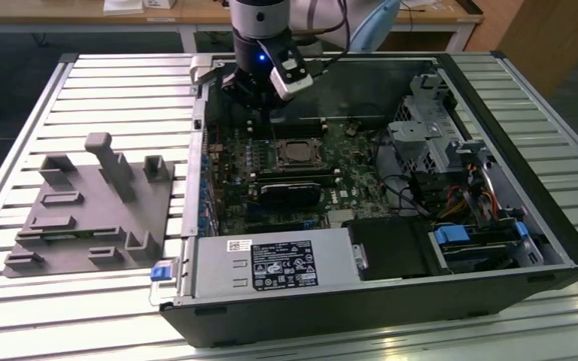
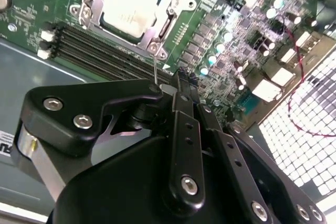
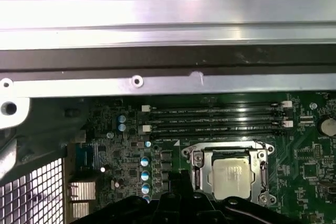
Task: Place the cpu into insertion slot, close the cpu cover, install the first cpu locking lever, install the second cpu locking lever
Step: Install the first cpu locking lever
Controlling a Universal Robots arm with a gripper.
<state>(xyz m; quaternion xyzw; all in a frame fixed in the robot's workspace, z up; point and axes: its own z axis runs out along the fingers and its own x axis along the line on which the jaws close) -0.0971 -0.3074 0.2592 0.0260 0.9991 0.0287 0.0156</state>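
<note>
On the worktop (image 1: 118,83) we saw the cpu (image 3: 232,172) inside the cpu cover (image 3: 231,153); the hand (image 2: 178,80) hung near, grip not clear.

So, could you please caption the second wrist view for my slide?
Gripper over the motherboard; the cpu lies under the lowered cpu cover.
</note>
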